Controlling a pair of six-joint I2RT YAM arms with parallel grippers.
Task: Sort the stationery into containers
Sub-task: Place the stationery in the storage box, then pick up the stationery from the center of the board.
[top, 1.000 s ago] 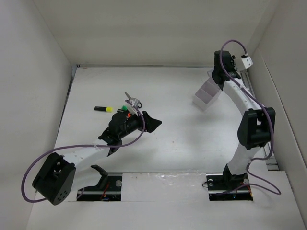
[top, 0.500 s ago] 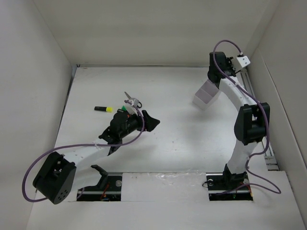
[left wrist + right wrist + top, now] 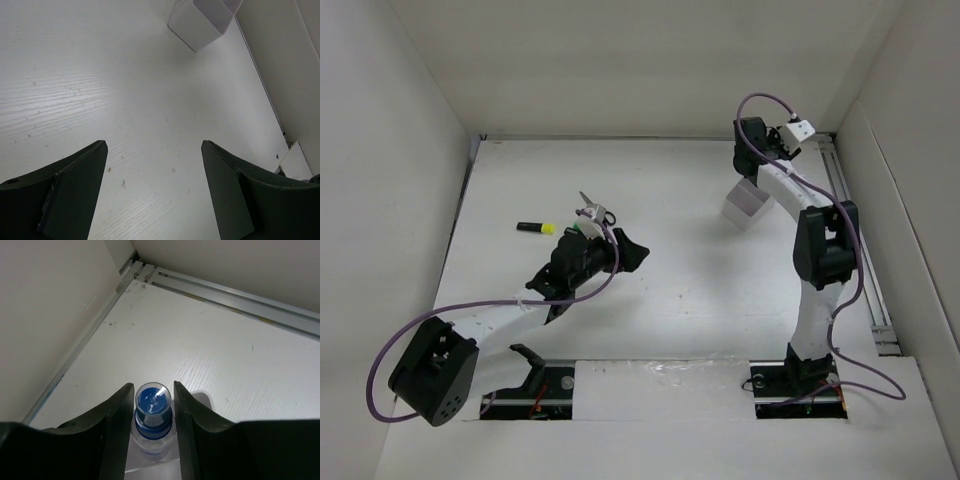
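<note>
The clear bottle with a blue cap, pinched in the right tool, has been carried toward 9 o'clock to the white bin at the table's 2 o'clock, so its drop is judged near, while the left tool is held wide and empty by the scissors.

Open table between bin and scissors

right tool swung leftward, from right of the white bin to above it
</note>
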